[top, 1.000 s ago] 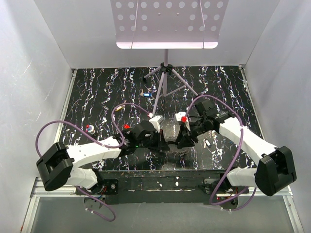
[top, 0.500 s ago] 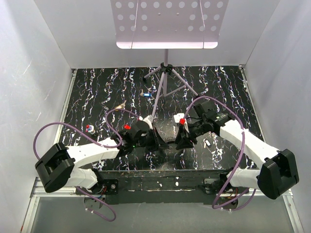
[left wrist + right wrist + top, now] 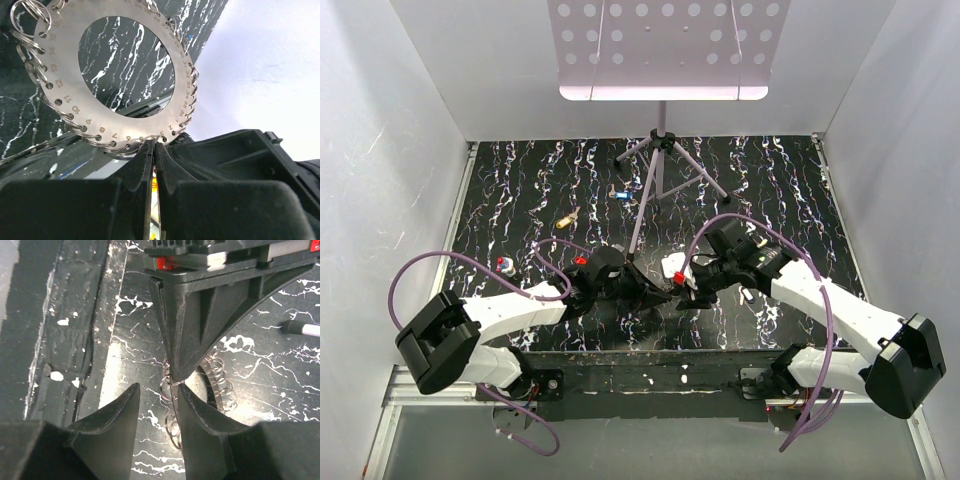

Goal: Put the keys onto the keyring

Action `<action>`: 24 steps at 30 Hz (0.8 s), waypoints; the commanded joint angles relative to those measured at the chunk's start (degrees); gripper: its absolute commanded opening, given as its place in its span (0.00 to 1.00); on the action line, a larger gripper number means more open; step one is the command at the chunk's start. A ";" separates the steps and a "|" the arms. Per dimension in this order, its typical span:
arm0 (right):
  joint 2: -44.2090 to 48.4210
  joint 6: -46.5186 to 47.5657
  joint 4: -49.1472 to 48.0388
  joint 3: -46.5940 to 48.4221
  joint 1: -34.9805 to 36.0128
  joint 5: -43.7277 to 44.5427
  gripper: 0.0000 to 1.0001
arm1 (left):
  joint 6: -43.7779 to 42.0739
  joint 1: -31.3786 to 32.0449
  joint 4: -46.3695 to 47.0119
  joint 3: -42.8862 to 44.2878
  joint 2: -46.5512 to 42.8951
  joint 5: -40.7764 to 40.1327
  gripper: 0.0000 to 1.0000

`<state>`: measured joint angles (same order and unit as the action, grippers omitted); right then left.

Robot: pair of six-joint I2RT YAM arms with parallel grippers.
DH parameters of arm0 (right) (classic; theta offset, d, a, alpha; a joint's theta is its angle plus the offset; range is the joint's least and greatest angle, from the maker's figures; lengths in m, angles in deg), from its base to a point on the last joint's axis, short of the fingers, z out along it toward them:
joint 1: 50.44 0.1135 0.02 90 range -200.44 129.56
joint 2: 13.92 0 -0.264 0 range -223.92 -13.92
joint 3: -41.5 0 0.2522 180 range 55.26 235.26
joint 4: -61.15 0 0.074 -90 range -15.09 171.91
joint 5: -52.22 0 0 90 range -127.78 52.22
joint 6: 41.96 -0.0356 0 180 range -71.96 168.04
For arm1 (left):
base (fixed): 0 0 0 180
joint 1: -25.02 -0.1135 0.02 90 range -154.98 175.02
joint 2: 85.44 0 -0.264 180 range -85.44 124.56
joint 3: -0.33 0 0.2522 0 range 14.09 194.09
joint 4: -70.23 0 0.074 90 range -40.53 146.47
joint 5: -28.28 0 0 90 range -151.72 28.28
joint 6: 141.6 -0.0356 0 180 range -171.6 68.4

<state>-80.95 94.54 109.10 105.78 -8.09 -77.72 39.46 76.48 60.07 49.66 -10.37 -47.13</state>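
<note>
The left gripper (image 3: 154,150) pinches the flat silvery toothed metal keyring (image 3: 57,30) at lower centre — the right gripper (image 3: 159,400) stands spread just beside it.

From my station, the only legible marking is on the keyring (image 3: 182,75): small numbers stamped around its flat face, one beside each rim hole. In the left wrist view I read 6, 7, 9, 10 along the lower left edge; those on the right side are too small to confirm.

Lab test cell: white enclosure walls (image 3: 390,150), bolted robot arms (image 3: 510,312).
</note>
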 commanded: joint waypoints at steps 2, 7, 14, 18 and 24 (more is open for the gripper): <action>1.90 4.82 -2.99 -1.04 3.96 7.50 0.42 | 7.37 -0.66 5.72 -0.86 1.05 3.69 0.00; 2.60 5.88 -4.31 -2.00 5.46 10.67 0.39 | 7.37 -0.84 5.19 -0.86 0.43 3.43 0.00; 3.30 6.93 -5.45 -3.06 6.08 13.84 0.32 | 7.90 -1.10 6.95 -1.56 0.52 3.95 0.00; 3.57 7.81 -6.16 -3.85 6.61 15.42 0.31 | 8.25 -1.28 7.83 -2.08 0.43 4.39 0.00; 4.36 8.43 -6.42 -4.20 6.96 16.83 0.28 | 9.04 -1.45 9.15 -3.40 -0.27 4.31 0.00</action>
<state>-78.17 101.58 104.34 101.65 -1.53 -62.31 47.35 75.39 67.08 47.06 -8.88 -43.67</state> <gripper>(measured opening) 0.315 0.017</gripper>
